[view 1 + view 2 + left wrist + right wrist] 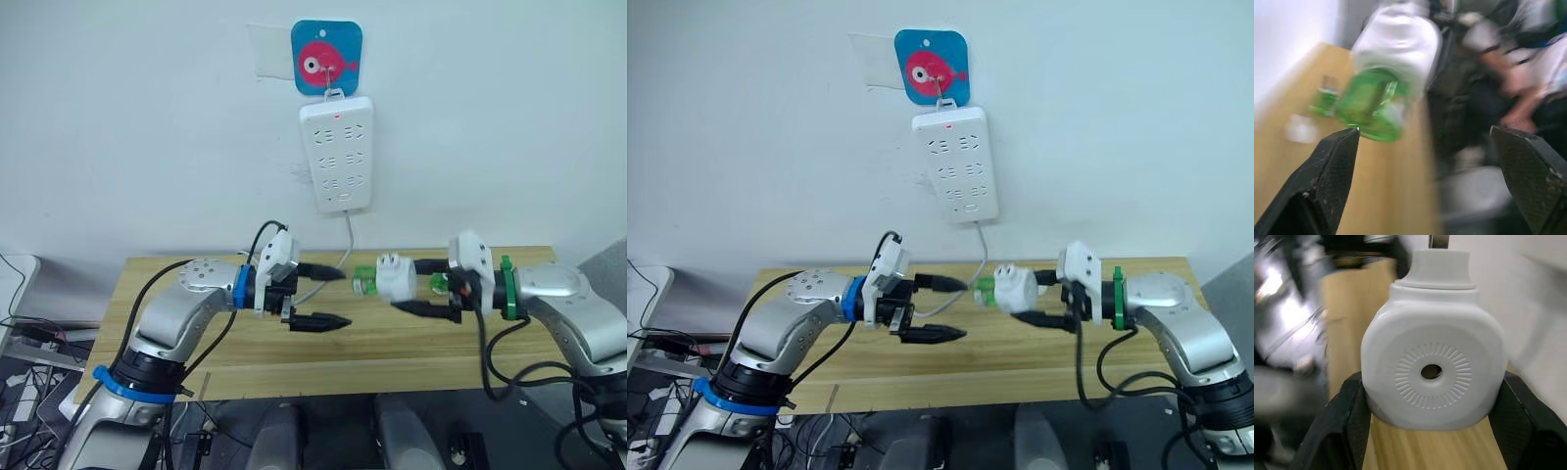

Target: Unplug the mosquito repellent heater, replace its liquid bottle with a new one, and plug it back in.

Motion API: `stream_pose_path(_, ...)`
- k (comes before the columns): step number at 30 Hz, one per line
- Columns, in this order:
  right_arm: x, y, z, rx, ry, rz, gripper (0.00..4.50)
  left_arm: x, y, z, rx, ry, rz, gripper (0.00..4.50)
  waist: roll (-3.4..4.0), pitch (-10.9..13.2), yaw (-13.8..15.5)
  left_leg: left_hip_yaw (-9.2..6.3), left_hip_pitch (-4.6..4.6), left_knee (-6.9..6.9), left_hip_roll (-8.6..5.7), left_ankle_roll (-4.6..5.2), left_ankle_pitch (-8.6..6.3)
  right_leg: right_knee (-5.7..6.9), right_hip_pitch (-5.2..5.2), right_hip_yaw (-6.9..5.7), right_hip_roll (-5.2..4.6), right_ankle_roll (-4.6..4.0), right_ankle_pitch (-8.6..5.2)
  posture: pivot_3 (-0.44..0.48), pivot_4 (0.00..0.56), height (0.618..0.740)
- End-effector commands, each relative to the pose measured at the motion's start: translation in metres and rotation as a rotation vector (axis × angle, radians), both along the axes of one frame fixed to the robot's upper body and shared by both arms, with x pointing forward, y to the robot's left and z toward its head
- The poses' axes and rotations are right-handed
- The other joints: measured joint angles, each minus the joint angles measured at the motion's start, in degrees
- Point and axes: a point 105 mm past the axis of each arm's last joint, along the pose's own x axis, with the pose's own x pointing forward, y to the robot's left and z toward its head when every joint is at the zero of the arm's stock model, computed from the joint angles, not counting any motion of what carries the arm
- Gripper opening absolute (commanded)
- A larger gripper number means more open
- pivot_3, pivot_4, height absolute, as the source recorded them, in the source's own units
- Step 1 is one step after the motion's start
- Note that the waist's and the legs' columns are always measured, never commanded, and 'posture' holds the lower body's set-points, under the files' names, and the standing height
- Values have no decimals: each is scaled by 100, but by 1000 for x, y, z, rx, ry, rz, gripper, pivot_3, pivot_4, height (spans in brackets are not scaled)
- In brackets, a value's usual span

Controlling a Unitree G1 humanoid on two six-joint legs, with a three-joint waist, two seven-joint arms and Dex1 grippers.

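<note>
Right gripper (423,286) is holding the mosquito repellent heater (395,277) above the tabletop (392,343), jaws clamped on its sides, green bottle (364,280) pointing toward 9 o'clock. Left gripper (331,296), jaws wide, is facing it. Advice: close squarely on the bottle, then twist without tugging.

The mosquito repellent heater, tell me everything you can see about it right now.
The mosquito repellent heater is a small white, smooth plastic unit, rounded, with a ribbed ring around a central hole on one face. A green bottle sticks out toward the left claw. The right claw grips it, held above the wooden table, unplugged.
</note>
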Motion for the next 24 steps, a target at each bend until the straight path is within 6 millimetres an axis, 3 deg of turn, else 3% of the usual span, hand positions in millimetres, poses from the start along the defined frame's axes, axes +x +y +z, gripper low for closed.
stream_pose_path(1,-4,9,16,114,140,-107,2912,15,-4,5,96,-326,127,4500,0,0,-3,0,-1,-1,0,0,0,0,-1,0,-7,0,0,-136,224,740)
stream_pose_path(5,-6,12,12,139,256,-184,2912,26,-14,1,207,-567,192,4500,0,0,-3,3,-3,-8,-6,2,-1,-3,-2,-3,3,0,0,-142,223,740)
stream_pose_path(10,-10,14,9,129,324,-227,2912,36,-21,1,265,-714,213,4500,0,0,-1,9,-5,-3,-23,4,-1,7,-1,0,-5,1,1,-150,222,740)
stream_pose_path(22,-16,29,12,164,348,-217,2912,33,-40,-10,275,-693,164,4500,2,-1,-52,8,-4,-4,-11,5,-1,14,-5,-3,9,2,0,-167,221,740)
stream_pose_path(24,-16,30,12,167,349,-222,2912,33,-40,-11,279,-687,160,4106,2,-1,-52,8,-4,-4,-11,5,-1,14,-5,-3,9,2,0,-167,221,740)
